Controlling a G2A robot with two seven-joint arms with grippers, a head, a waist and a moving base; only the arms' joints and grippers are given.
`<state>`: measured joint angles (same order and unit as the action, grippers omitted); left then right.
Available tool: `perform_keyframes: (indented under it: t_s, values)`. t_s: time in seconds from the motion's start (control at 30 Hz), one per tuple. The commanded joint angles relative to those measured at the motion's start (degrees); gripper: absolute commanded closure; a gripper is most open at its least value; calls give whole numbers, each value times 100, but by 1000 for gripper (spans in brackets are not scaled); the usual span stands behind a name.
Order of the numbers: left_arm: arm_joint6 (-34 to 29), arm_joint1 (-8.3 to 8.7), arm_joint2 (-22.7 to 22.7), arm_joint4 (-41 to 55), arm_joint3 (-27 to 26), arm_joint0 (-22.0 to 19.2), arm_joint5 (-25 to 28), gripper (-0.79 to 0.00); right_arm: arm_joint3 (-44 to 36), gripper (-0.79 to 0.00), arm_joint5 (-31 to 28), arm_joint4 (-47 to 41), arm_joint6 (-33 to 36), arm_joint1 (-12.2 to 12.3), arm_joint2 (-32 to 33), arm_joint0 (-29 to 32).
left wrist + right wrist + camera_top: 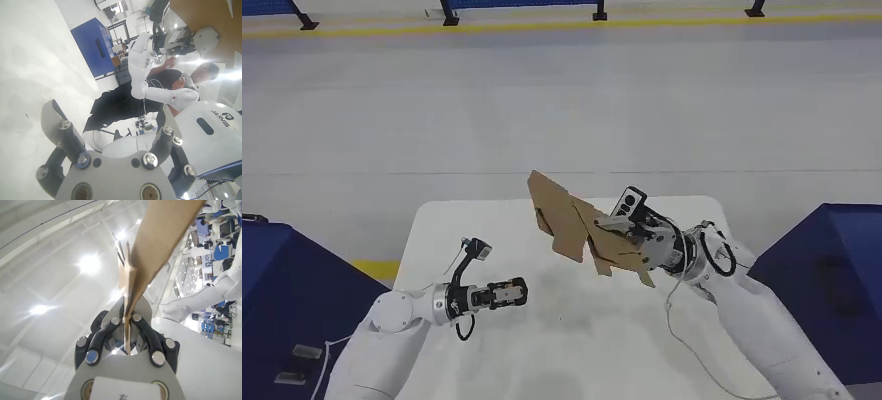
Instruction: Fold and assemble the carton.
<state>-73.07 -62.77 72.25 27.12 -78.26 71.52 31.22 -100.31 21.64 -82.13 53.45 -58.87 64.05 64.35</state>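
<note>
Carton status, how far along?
Done: carton picked up, clamped in the right pincer above the table. In hand: mostly flat panels with flaps splayed, no box shape yet. To do: left pincer is open and empty; folding and closing remain.

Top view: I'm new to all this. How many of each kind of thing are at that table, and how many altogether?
Table: 1
Carton: 1
Grippers: 2, the left gripper and the right gripper
Blue cabinets: 2
Total: 6
</note>
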Motion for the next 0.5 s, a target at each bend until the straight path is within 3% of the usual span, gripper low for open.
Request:
perform_keyframes:
  t_s: [0.0,0.2,0.23,0.33,0.47]
  values:
    - [0,0,0,0,0,0,0,-785,-1,0,-8,-787,0,1,2,-1]
    - [0,0,0,0,0,0,0,-785,-17,0,-53,-739,-33,3,36,-15]
    - [0,0,0,0,0,0,0,-785,-138,0,-239,-392,-117,28,227,-74]
    - [0,0,0,0,0,0,0,-785,-724,0,-779,1100,-99,189,1170,-18]
    - [0,0,0,0,0,0,0,-785,-1677,0,-1086,2822,-60,408,2732,669]
